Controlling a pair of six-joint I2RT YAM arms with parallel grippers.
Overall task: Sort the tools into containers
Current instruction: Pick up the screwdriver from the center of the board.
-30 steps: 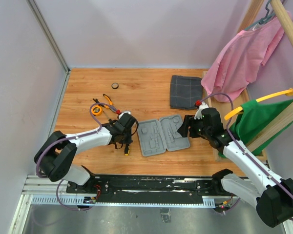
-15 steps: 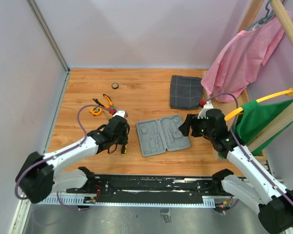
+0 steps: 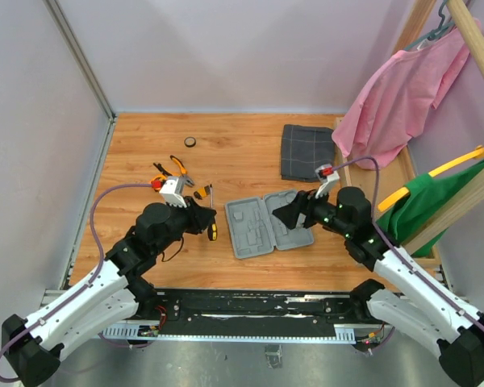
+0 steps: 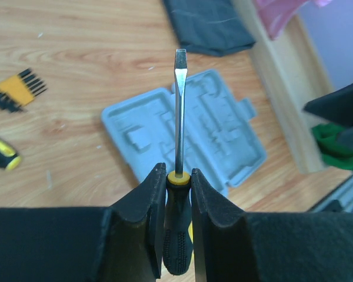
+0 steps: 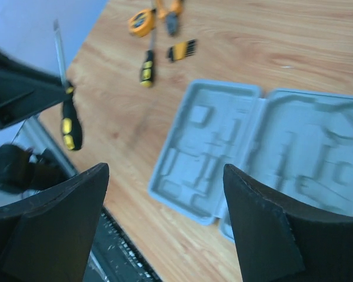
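Once it had clamped the yellow-and-black flat-blade screwdriver (image 4: 177, 106), the left gripper rose left of the flat grey plastic case; the right gripper (image 5: 165, 176), seemingly empty, had widened; slotting remained.

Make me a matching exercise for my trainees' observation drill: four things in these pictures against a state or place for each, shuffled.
Things:
1. screwdriver
2. tool case
3. cloth
4. right gripper

States or places:
A. jaws apart, empty
B. dark grey, beyond the case
C. clamped in the left gripper
D. light grey, lying open

Pairs: 1-C, 2-D, 3-B, 4-A.
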